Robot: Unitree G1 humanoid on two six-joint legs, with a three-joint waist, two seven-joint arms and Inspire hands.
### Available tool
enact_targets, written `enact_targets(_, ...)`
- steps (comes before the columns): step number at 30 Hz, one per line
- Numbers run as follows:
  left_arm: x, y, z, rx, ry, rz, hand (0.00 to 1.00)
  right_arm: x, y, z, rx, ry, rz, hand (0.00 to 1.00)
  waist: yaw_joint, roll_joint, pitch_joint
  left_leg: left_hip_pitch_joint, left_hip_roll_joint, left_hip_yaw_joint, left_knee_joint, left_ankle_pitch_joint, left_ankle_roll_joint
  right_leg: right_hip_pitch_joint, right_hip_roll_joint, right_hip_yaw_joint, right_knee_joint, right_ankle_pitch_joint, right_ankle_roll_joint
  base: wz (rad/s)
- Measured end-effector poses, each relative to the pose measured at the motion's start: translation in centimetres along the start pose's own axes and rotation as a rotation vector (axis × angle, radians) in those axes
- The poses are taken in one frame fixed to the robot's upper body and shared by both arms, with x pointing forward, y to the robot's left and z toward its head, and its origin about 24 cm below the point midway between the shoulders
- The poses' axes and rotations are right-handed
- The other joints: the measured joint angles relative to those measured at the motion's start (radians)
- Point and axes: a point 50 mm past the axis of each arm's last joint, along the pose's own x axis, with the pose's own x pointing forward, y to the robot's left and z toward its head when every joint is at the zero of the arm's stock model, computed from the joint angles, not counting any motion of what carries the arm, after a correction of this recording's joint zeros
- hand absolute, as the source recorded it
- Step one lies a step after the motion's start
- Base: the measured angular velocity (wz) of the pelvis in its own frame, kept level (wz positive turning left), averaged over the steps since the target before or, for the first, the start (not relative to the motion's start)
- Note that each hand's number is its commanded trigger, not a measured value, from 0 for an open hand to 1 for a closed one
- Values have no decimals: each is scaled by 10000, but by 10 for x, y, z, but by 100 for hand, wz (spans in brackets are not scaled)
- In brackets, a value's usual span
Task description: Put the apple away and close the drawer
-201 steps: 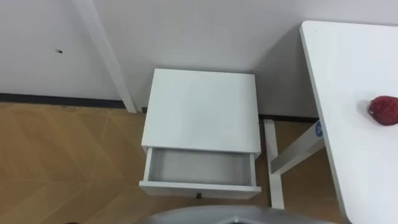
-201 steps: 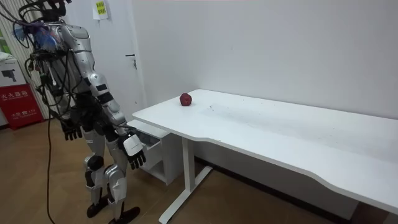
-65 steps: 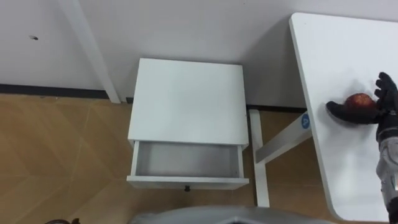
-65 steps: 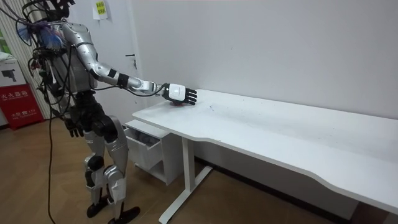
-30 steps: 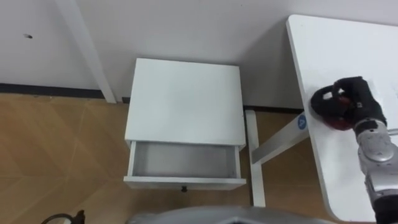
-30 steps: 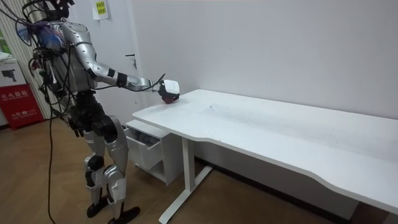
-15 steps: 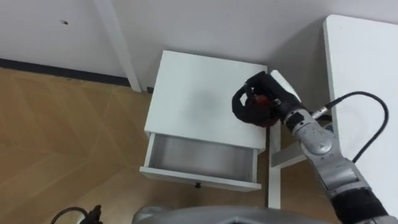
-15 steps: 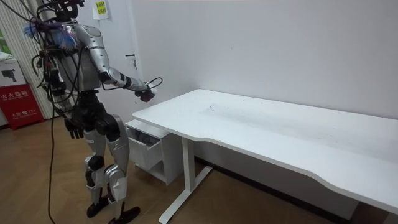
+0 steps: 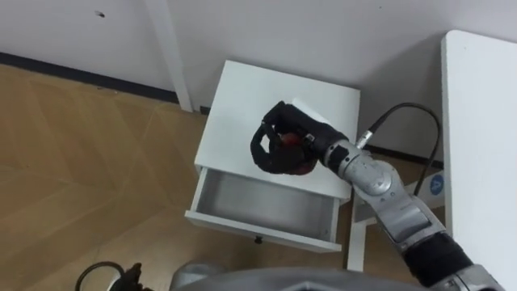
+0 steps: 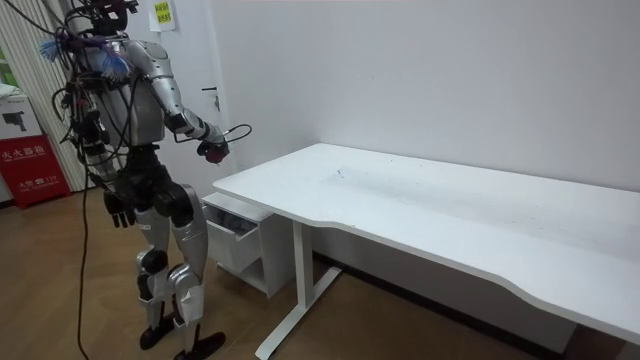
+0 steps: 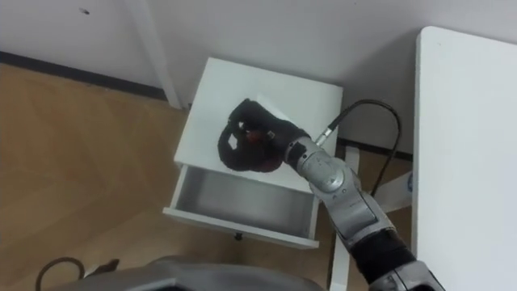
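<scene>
Right hand (image 9: 271, 153), fingers curled tight round apple (image 9: 292, 142), hangs over nightstand (image 9: 242, 105) top. I'd bring it back toward me over the open drawer (image 9: 262, 229) (low), then release.

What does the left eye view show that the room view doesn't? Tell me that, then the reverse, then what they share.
Left eye view: the drawer's inside from above, and the red apple within the right hand's curled fingers. Room view: the robot standing beside the cabinet, left hand hanging relaxed at its side. Shared: the right hand held up above the cabinet top.
</scene>
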Motion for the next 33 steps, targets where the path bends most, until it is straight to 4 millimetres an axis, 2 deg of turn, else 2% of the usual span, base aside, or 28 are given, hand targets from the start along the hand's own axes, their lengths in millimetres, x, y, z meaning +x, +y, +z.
enact_targets(4, 1, 1, 6, 5, -144, 50, 0, 0, 1, -3, 36, 130, 15, 100, -51, 2, 0, -177, -4, -81, 119, 1, 1, -107, -10, -75, 8, 0, 0, 8)
enact_targets(5, 1, 1, 7, 3, -161, 61, 0, 0, 1, -3, 35, 133, 16, 68, -52, 6, 3, -184, -4, -88, 124, 1, 1, -108, -9, -77, 8, 0, 0, 3)
enact_targets(6, 1, 1, 7, -1, -180, 85, 0, 0, 1, -3, 34, 132, 16, 0, -53, 28, 7, -186, -3, -90, 126, 1, 1, -107, -7, -80, 7, 0, 0, 0)
enact_targets(13, 2, 1, 15, -36, -375, 107, 0, -4, 8, -17, -23, 801, 328, 0, -109, 113, 6, -237, -3, -70, 150, 1, 1, -139, -3, -65, 5, 0, 1, 0)
enact_targets(18, 2, 0, 21, -79, -529, 89, 0, -7, 13, -21, 93, 941, 610, 0, -117, 214, -41, -249, -3, -56, 151, 1, 1, -162, -2, -79, 8, 0, 1, 0)
enact_targets(21, 2, 0, 21, -98, -556, 95, 0, -8, 15, -22, 131, 976, 696, 0, -153, 264, -30, -273, -2, -64, 151, 1, 1, -186, -2, -92, 8, 0, 1, 0)
enact_targets(33, 2, 0, 21, -105, -568, 102, 0, -9, 16, -24, 186, 1042, 684, 0, -162, 263, -33, -336, -2, -76, 159, 1, 1, -229, -4, -124, 8, 0, 1, 0)
